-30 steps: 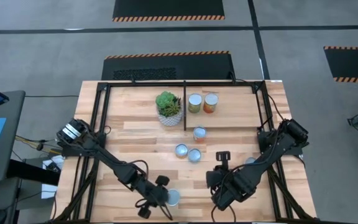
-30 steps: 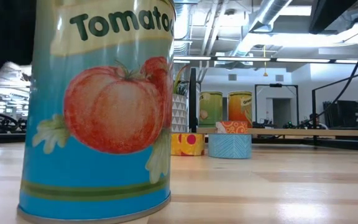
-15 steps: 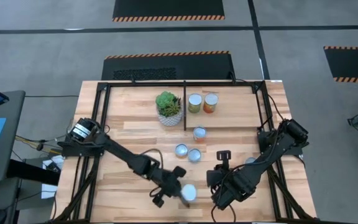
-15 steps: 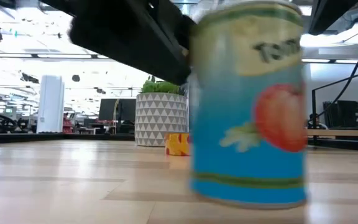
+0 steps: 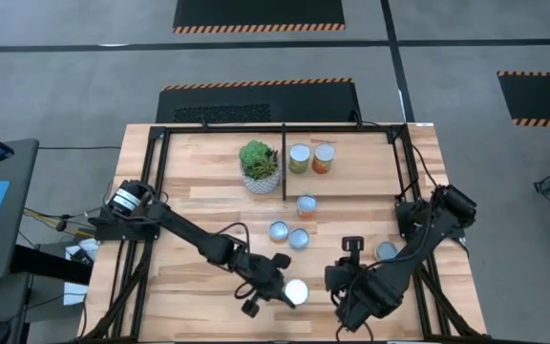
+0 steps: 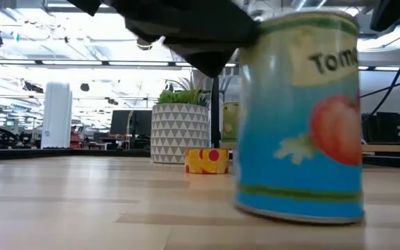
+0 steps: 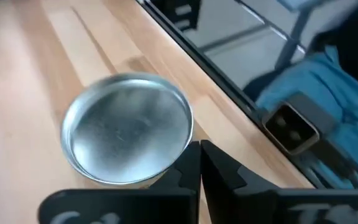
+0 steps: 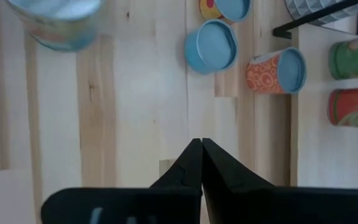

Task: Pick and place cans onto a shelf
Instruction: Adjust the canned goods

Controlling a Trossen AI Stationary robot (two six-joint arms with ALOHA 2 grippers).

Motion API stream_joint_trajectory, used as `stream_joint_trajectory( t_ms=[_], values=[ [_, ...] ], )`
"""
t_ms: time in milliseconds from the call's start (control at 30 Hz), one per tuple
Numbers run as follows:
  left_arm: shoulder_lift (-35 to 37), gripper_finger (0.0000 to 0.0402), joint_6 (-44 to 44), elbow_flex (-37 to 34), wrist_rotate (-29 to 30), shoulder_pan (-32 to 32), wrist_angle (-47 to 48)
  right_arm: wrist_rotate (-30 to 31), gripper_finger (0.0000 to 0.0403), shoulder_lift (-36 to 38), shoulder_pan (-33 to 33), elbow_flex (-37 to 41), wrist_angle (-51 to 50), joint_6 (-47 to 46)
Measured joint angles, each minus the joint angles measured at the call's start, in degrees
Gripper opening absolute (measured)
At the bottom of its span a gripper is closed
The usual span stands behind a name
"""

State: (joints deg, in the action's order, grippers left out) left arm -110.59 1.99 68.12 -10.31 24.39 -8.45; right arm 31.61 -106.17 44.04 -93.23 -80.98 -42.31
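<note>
A blue tomato can (image 6: 301,118) with a silver top (image 5: 296,291) stands upright on the wooden board near the front edge. My left gripper (image 5: 285,287) is shut right beside it. My right gripper (image 5: 340,287) is shut over bare wood just right of the can and touches nothing. A green can (image 5: 299,158) and an orange can (image 5: 324,158) stand at the back of the shelf (image 5: 285,127). An orange patterned can (image 5: 306,204) and two blue-topped cans (image 5: 278,230) (image 5: 299,238) stand mid-board. Another can (image 5: 386,250) sits by the right arm. My left gripper has its shut fingers (image 7: 191,163) against the outside of the tomato can, at the top rim (image 7: 182,144) on the can's left side. The fingers slant down from the table's left. The can stands with its base on the wood.
A succulent in a white patterned pot (image 5: 259,164) stands left of the black centre bar (image 5: 285,172). The black frame tubes (image 5: 151,191) run along both sides of the board. Bare wood lies on the left half of the board.
My left gripper has swept toward the table's right edge and a little toward the far edge, with its fingers still shut. The tomato can has slid along the wood the same way and has stayed upright.
</note>
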Motion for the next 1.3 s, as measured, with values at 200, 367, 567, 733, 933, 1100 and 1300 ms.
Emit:
stream_joint_trajectory(
  t_ms=[200,367,567,733,933,1100,1300],
  values=[
    [0.0,0.0,-1.6,0.0,0.5,1.1,-0.3,0.4,0.0019,0.0,1.4,0.0,-0.3,-1.3],
    [-0.3,0.0,-2.6,0.0,1.4,0.9,-0.6,1.4,0.0025,0.0,1.3,0.0,-0.3,-1.3],
    [-5.3,0.0,-3.6,1.5,1.6,0.8,-4.7,1.5,0.0021,0.0,1.2,0.0,-1.1,-1.4],
    [-7.9,0.0,-1.0,5.0,2.3,-0.8,-4.8,1.5,0.0019,0.0,1.2,0.0,-1.2,-1.6],
    [-7.8,0.0,5.6,7.2,8.5,-4.3,-4.3,1.5,0.0026,0.0,1.3,0.0,-1.4,-2.7],
    [-7.3,0.0,5.9,7.4,10.6,-5.5,-2.0,1.5,0.002,0.0,1.9,0.0,-2.0,-2.9],
    [-3.3,0.0,3.5,7.5,11.4,-4.5,14.7,1.5,0.0022,0.0,3.4,0.0,-3.9,-5.9]
  ],
)
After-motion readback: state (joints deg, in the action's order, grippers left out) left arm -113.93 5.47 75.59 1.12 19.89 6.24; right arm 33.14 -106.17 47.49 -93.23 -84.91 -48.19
